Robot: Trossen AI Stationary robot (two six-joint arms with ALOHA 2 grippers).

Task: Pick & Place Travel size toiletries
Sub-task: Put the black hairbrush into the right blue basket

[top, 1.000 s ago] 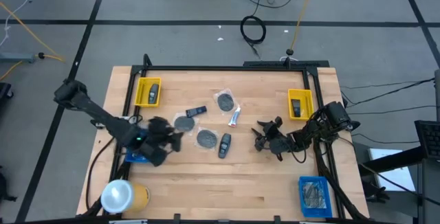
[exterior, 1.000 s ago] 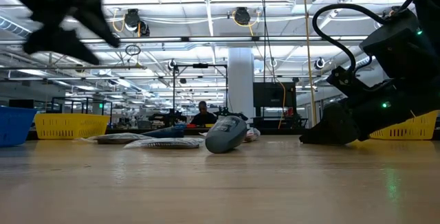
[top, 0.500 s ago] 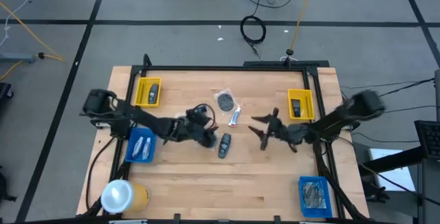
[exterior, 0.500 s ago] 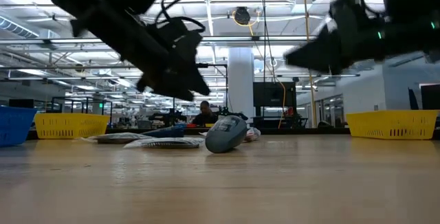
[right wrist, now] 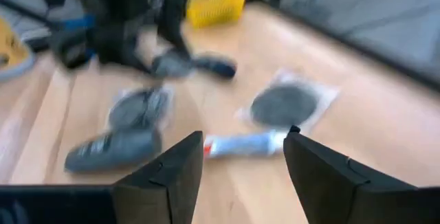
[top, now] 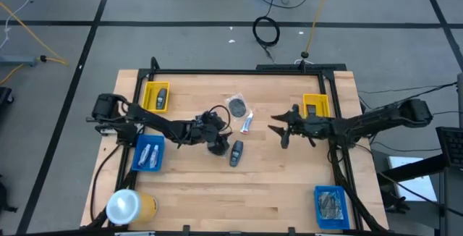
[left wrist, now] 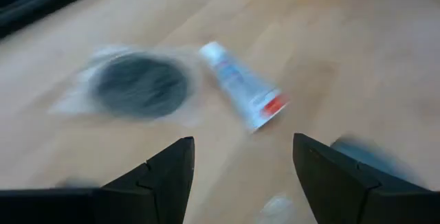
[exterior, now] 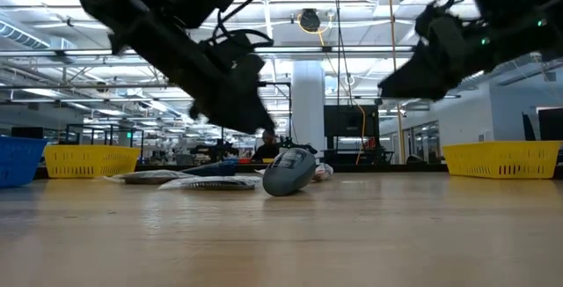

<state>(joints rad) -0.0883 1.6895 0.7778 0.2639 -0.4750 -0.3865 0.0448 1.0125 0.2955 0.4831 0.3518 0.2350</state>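
The travel size toiletries lie scattered about the middle of the wooden table (top: 289, 185). A small pale tube (top: 247, 124) sits at the centre; a grey disc in a clear wrapper (top: 237, 106) lies just at its 11 o'clock, and a dark oblong bottle (top: 236, 153) at its 7 o'clock. All look light. The tube is probably soft-walled and best pinched across its middle; the wrapped disc is flat and its film likely slippery, so an edge of the wrapper seems the surest hold. The bottle looks stiff and rounded, liable to roll, so a grasp across its short axis would suit.

The left gripper (top: 215, 136) hangs over the items at 9 o'clock from the tube, fingers spread and holding nothing. The right gripper (top: 282, 129) is at the tube's 3 o'clock, near it, likewise parted and empty.

The left wrist view shows the tube's white cap and red end (left wrist: 240, 93) beside the disc (left wrist: 141, 86), detail lost from above. The right wrist view adds a second wrapped disc (right wrist: 139, 108) and another dark bottle (right wrist: 213, 64) beneath the left arm. Only the high view shows sorted pieces: dark bottles in two yellow trays (top: 148, 97) (top: 323, 111), tubes in a blue tray (top: 139, 156), and a second blue tray (top: 318, 208).
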